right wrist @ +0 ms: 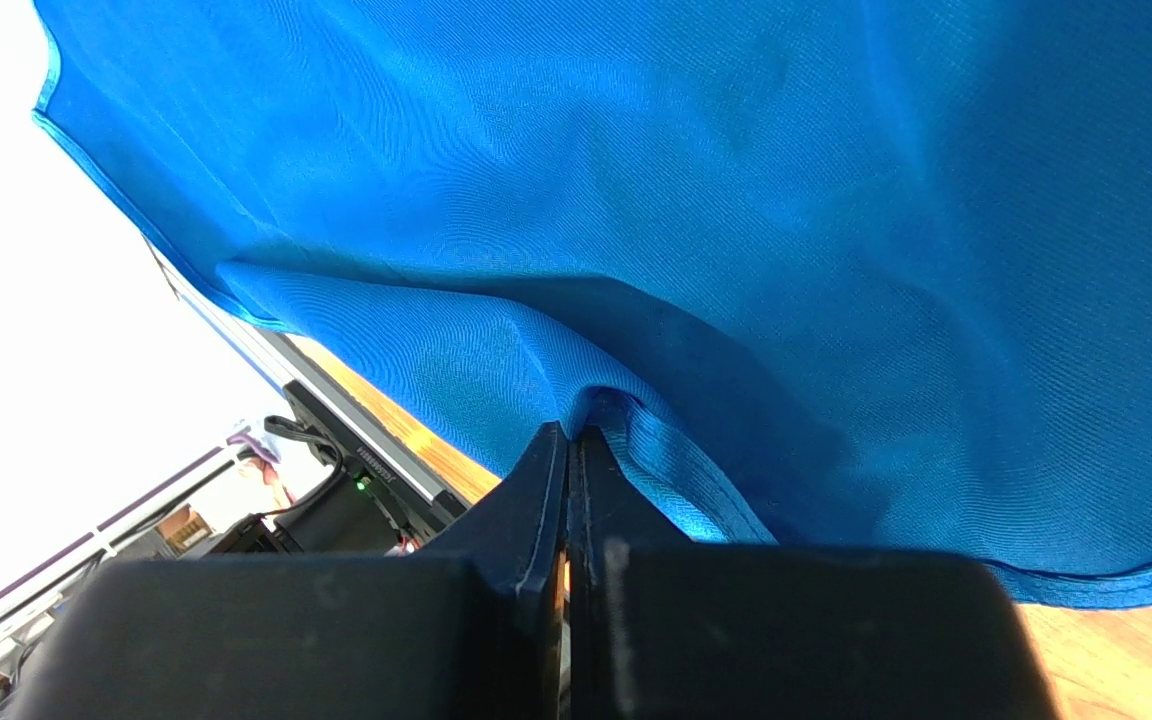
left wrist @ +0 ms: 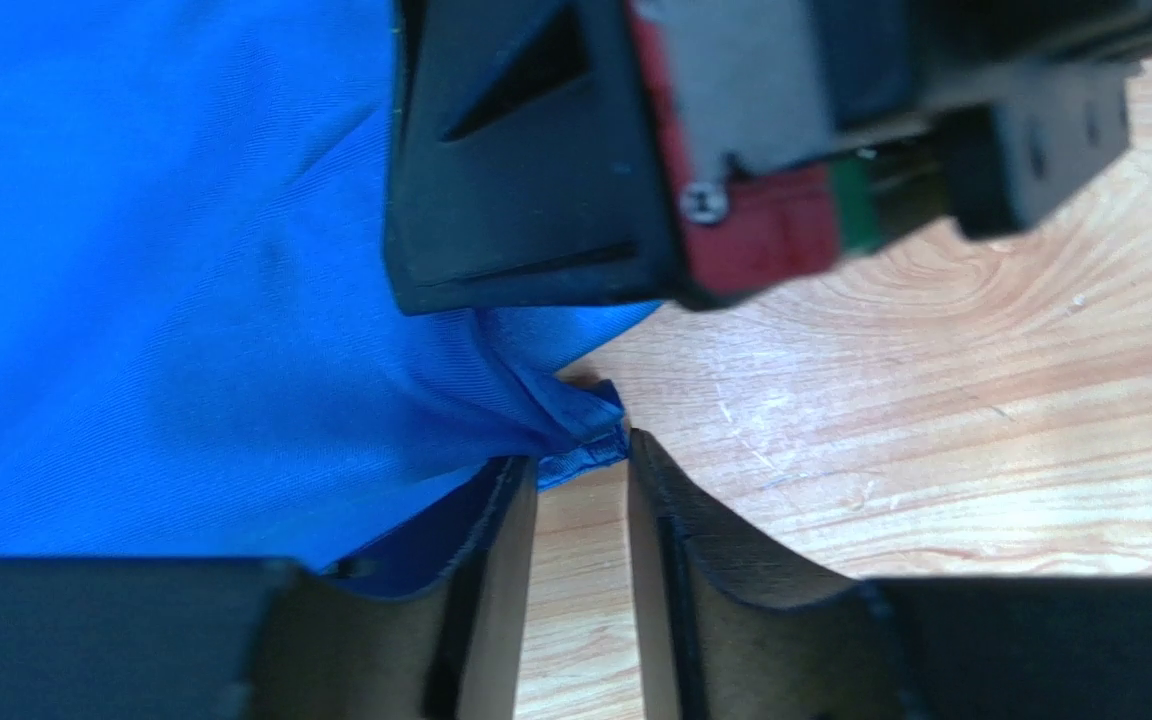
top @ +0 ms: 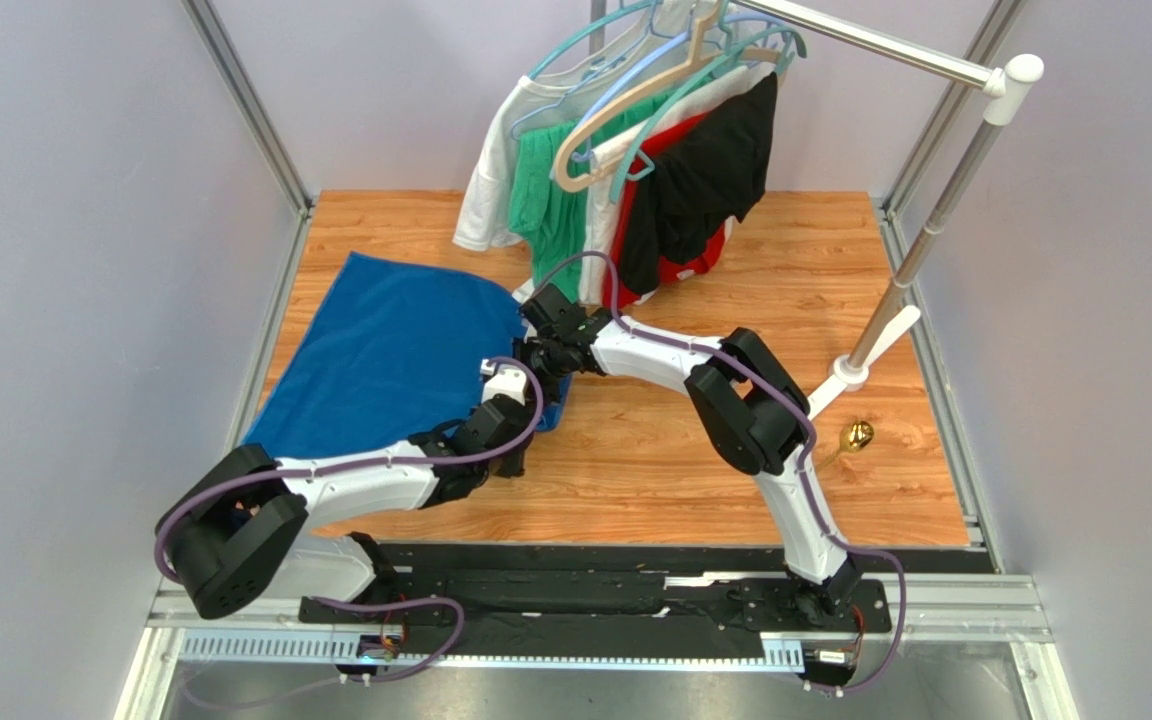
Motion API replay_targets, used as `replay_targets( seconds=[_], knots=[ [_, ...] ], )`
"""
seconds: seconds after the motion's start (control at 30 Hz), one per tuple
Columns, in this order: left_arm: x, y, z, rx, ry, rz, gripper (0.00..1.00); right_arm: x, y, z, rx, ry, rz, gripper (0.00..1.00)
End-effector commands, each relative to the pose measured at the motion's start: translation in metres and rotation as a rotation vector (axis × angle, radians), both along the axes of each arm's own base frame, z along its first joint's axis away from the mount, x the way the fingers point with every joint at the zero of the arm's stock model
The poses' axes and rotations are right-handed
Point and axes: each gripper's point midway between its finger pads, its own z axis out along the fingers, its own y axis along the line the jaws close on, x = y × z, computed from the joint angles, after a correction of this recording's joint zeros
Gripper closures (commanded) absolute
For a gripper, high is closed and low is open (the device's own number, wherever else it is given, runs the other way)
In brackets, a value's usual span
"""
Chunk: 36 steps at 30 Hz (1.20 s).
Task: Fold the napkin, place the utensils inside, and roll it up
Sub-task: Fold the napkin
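Well, the napkin [top: 387, 353] lies mostly flat to the left of both pincers on the wooden table [top: 642, 480]. Its near right corner is gathered up at the spot where the two meet. The left pincer [left wrist: 578, 462] stands partly open, its fingers apart with a clear gap. The puckered corner of the cloth sits right at the mouth of that gap, unclamped, so I judge it is placed to take that corner. Just beyond its tips and slightly above them, the right pincer [right wrist: 567, 438] is fully closed on the napkin's hem and holds a fold of fabric clear of the wood. This is likely so the other pincer can get its fingers round the edge. Further right, behind the right pincer, garments on hangers [top: 702, 180] dangle from a rack [top: 901, 285]. A small gold-coloured object [top: 856, 437] lies near the rack's foot; I cannot tell what it is. The fold looks hardly begun, and I see no utensils on the cloth.
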Motion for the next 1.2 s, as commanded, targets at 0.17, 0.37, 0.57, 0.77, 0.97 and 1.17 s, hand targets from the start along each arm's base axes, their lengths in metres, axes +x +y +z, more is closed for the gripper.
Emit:
replay_targets(
  seconds=[0.17, 0.37, 0.57, 0.77, 0.97, 1.17],
  knots=[
    [-0.013, 0.013, -0.019, 0.088, 0.091, 0.040, 0.73, 0.001, 0.005, 0.015, 0.045, -0.021, 0.000, 1.00],
    [-0.016, 0.007, -0.025, 0.112, 0.122, -0.007, 0.99, 0.001, 0.003, 0.016, 0.049, -0.027, -0.001, 0.99],
    [-0.025, 0.003, -0.007, 0.069, 0.079, -0.047, 1.00, 0.011, -0.002, 0.034, 0.074, -0.068, -0.006, 0.85],
    [-0.035, 0.000, 0.019, -0.036, 0.050, -0.075, 1.00, 0.025, -0.020, 0.065, 0.103, -0.146, -0.031, 0.50],
    [-0.044, 0.001, 0.044, -0.117, 0.027, -0.093, 1.00, 0.032, -0.047, 0.076, 0.097, -0.209, -0.051, 0.41],
    [-0.036, 0.014, 0.079, -0.122, -0.059, -0.041, 1.00, 0.031, -0.065, 0.088, 0.072, -0.300, -0.051, 0.39]
  ],
)
